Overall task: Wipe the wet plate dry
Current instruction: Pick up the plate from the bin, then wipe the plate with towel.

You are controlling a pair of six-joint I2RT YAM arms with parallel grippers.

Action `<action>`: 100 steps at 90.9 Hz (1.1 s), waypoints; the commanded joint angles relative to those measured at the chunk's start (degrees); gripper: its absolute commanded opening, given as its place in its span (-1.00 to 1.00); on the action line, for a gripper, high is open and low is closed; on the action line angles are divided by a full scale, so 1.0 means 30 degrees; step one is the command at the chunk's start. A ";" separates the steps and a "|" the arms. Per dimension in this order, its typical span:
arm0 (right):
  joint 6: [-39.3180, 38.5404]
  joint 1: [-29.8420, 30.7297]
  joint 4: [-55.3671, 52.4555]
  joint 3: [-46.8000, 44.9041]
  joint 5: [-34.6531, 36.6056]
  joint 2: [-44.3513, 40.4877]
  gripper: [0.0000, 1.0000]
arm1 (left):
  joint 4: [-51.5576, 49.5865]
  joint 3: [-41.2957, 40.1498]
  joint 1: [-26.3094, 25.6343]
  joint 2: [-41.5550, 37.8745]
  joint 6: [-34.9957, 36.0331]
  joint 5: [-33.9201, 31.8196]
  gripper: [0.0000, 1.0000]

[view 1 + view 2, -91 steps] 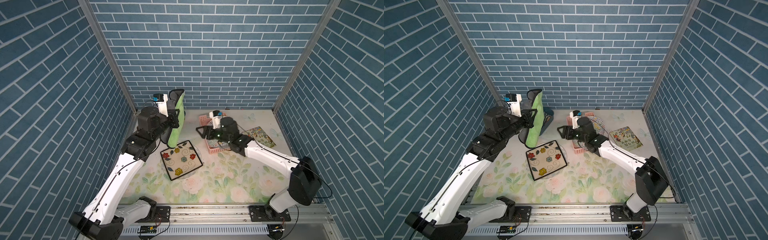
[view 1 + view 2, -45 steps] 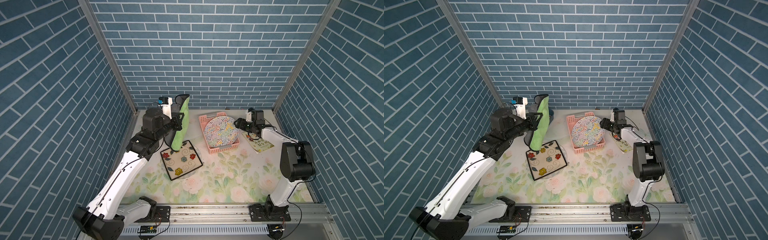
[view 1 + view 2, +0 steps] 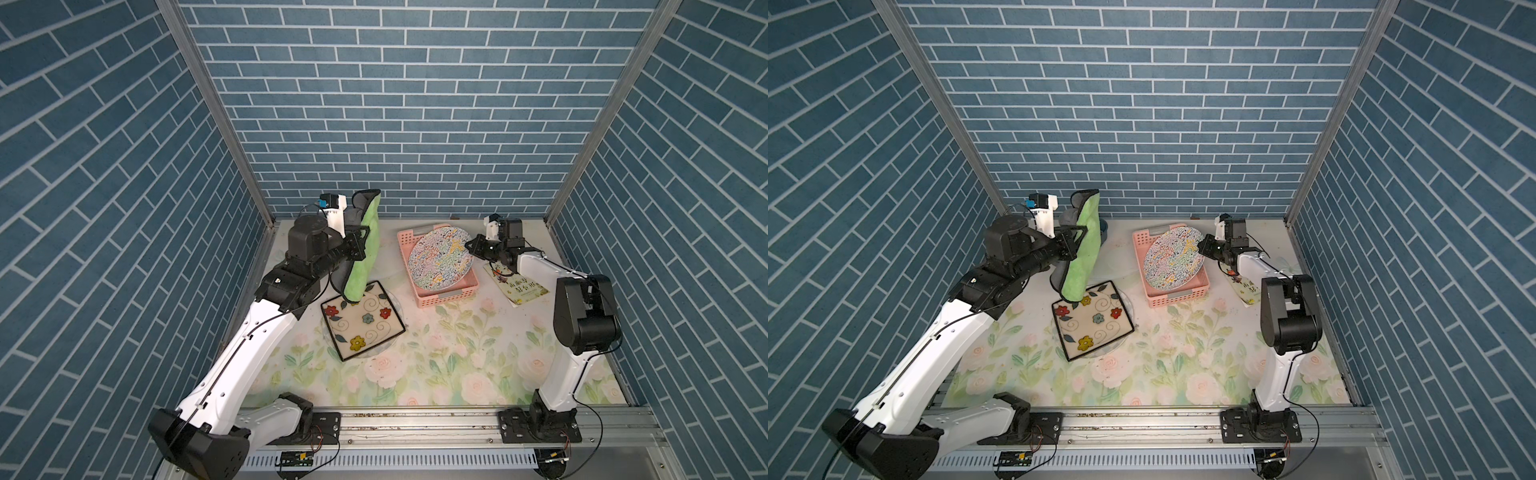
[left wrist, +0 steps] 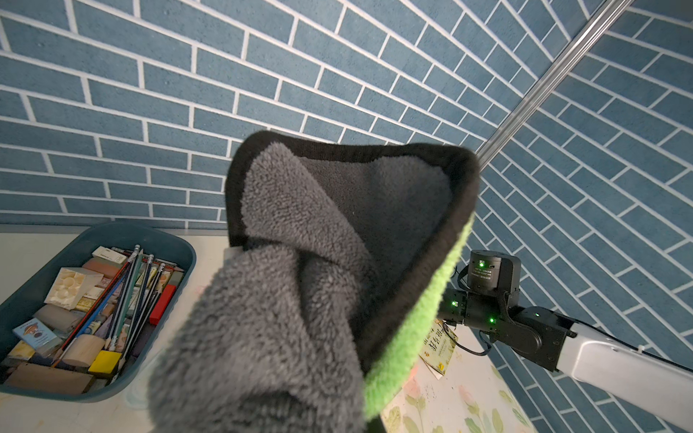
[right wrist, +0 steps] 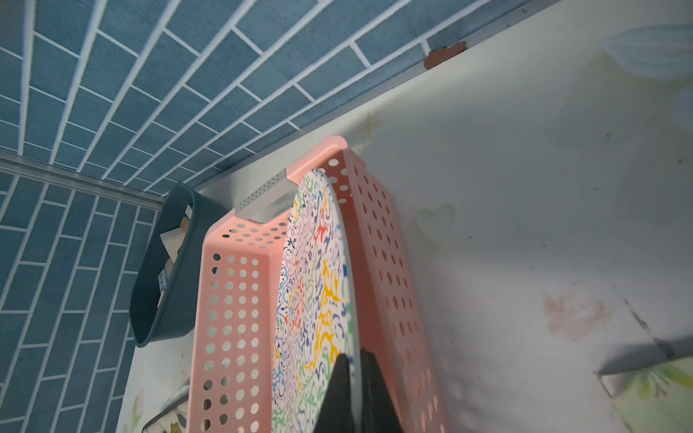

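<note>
Progress check: basically nothing is wiped yet. The round plate with the squiggly colours leans at a tilt inside the pink basket, which sits near the back edge of the tabletop, right of the middle. I can't make out any water on it from these views, so I'm calling it the wet one only because it's the one being grabbed. The right fingers are pinching its rim on the side facing the right edge, one finger on each face. So the grab looks done, but lifting it out isn't.

The cloth, green on one side and grey on the other, is up in the air and well apart from the plate. The left fingers are clamped on it partway down, so it stands tall with its lower end hanging over the back corner of a square plate with flowers on it. That one lies flat, left of the middle.

What's left, I'd say: get the plate clear of the basket walls, bring cloth and plate together, then rub both faces.

Clutter: a blue tub of pencils and blocks in the back left corner, and a booklet under the right arm by the right edge. The basket rim is the main obstacle.
</note>
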 commanded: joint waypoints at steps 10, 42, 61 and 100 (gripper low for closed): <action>-0.2538 0.0021 -0.0241 -0.0208 0.1156 -0.2412 -1.00 | 0.1164 0.0013 0.0081 0.0264 -0.0314 0.1659 -1.00; 0.5539 0.2852 1.0077 -0.6226 0.1883 -1.0667 -1.00 | 0.2302 0.0701 -0.3962 0.3772 -0.2266 -0.1984 -1.00; 0.8762 0.4387 1.3194 -0.6622 0.3417 -1.2043 -1.00 | 0.2112 0.0328 -0.4596 0.6377 -0.4878 -0.4514 -1.00; 1.2352 0.6845 1.6691 -0.5700 0.3365 -1.0813 -1.00 | 0.5404 0.1705 -0.7574 0.9577 -0.4832 -0.1204 -1.00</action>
